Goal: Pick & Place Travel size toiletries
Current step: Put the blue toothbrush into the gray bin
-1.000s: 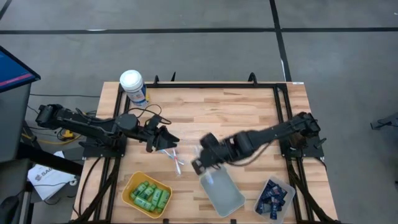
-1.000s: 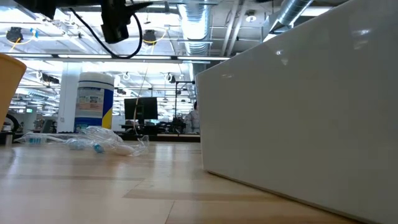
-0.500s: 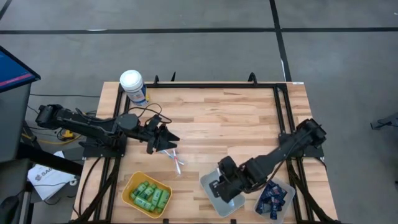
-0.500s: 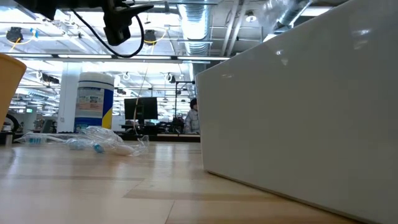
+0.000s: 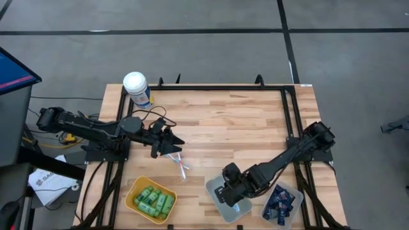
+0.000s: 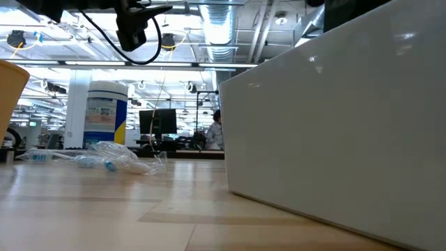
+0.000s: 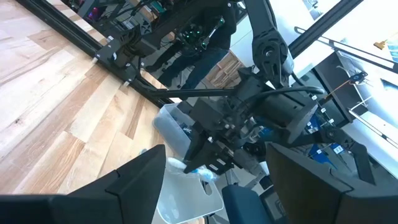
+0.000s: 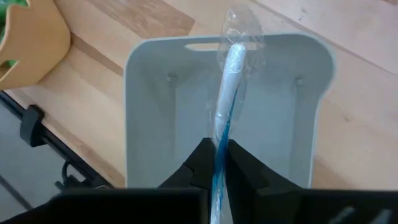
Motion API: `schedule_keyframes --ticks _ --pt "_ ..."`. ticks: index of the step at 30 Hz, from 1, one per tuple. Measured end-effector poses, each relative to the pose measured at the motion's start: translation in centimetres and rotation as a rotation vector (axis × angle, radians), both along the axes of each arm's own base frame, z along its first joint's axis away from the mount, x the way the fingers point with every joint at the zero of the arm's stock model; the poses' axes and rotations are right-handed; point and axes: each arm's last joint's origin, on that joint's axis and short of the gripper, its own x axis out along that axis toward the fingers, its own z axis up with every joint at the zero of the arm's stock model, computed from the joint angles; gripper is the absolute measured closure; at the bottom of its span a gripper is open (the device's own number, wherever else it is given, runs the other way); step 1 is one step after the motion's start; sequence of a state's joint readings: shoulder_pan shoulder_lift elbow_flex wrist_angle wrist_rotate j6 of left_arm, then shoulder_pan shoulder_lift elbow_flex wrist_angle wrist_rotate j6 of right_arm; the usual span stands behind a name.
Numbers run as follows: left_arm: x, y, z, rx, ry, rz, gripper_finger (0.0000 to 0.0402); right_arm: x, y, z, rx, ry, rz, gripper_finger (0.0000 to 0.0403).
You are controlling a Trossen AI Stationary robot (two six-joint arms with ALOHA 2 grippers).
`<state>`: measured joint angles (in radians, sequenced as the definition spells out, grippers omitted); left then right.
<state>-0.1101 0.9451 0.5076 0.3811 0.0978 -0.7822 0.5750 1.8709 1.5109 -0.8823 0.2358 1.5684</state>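
My right gripper (image 8: 216, 152) is shut on a blue-and-white toothbrush in a clear wrapper (image 8: 227, 87) and hangs over the grey bin (image 5: 211, 186) near the table's front edge. More wrapped toothbrushes (image 5: 179, 163) lie flat on the wood in the table's middle left, also seen in the low view (image 6: 104, 158). My left gripper (image 5: 172, 141) stands open just behind them, level, with nothing between its fingers. Green bottles (image 5: 153, 201) fill a yellow bin (image 5: 131, 191). Navy tubes (image 5: 279, 204) lie in a clear bin. My right gripper pinches the wrapped toothbrush near its middle (image 8: 219, 134) between its two fingers. The fingers slant steeply down from above. The toothbrush runs on along the fingers, past their tips, one end (image 8: 235, 25) over the grey bin's rim, lifted clear of the bin's floor.
A white-lidded canister (image 5: 136, 87) stands at the far left corner. The grey bin's wall (image 6: 334, 118) fills the low view's right half. The black frame (image 5: 291, 108) runs along the table's far and side edges. Bare wood lies in the middle and far right.
My right gripper, still shut on the toothbrush, has swung from the table's middle toward the near edge and gone down over the grey bin; in the last half second it only shifted a little. My left arm has kept its place.
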Motion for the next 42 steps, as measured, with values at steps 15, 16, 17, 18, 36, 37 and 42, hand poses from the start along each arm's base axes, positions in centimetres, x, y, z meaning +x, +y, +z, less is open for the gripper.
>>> schedule_keyframes --ticks 15,16,17,18,36,37,42 --pt "0.0 0.0 0.0 0.000 0.001 0.000 0.0128 1.5 0.4 -3.8 -0.005 0.094 0.145 0.0383" --pt "0.0 0.0 0.0 0.000 0.001 0.001 0.0128 1.5 0.2 -3.8 -0.011 0.106 0.157 0.0382" --pt "0.0 0.1 0.0 0.001 0.002 0.004 0.0128 1.6 0.2 -3.8 -0.010 0.105 0.170 0.0382" --pt "0.0 0.2 0.0 0.001 0.002 0.007 0.0128 1.7 0.1 -3.8 -0.010 0.102 0.174 0.0382" --pt "-0.9 0.5 -3.8 0.367 0.338 -0.040 0.0128 2.6 -1.6 -3.0 0.031 0.117 0.268 0.0169" --pt "-1.1 0.7 -4.1 0.395 0.378 -0.016 0.0128 2.7 -1.7 -2.9 0.033 0.112 0.265 0.0160" --pt "-2.6 2.5 -6.1 0.488 0.689 0.290 0.0128 2.9 -2.0 -2.9 0.034 0.106 0.256 0.0149"
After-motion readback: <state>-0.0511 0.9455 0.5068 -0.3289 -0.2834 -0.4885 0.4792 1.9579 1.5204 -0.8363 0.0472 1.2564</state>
